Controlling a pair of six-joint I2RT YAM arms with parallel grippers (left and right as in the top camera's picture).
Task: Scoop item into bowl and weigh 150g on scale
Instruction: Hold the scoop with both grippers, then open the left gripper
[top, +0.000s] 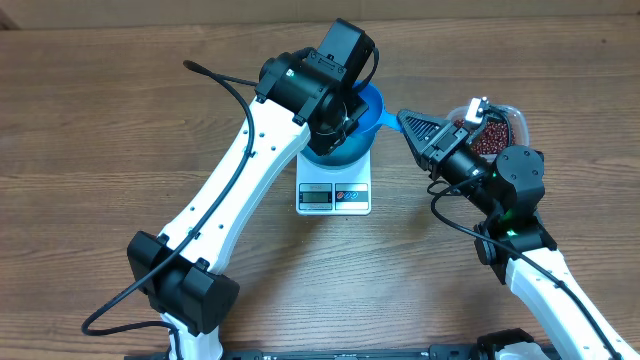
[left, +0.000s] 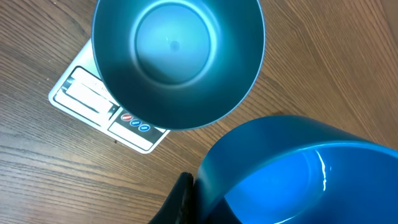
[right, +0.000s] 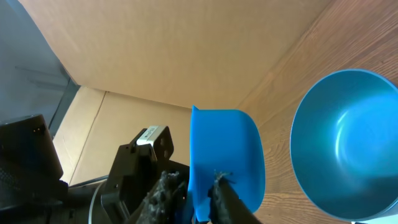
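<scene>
Blue bowl (left: 177, 56) on scale (top: 335, 196), mid-worktop. Red-brown beans (top: 488, 141) in clear tub (top: 512, 118) toward right edge. Near-level right claw (right: 194, 196) part open around scoop (right: 227, 155) handle beside bowl rim. Downturned left claw (left: 181, 202) clenched on scoop rim, overhangs bowl, hiding most of it.

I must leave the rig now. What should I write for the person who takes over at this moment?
Left gripper: shut on the blue scoop's rim, close above the bowl.
Right gripper: part open around the blue scoop's handle, beside the bowl's rim; the scoop looks empty.
Bowl empty, on the scale. Beans in the clear tub by the right arm.
Done: bowl on scale. Left: scooping and weighing.
</scene>
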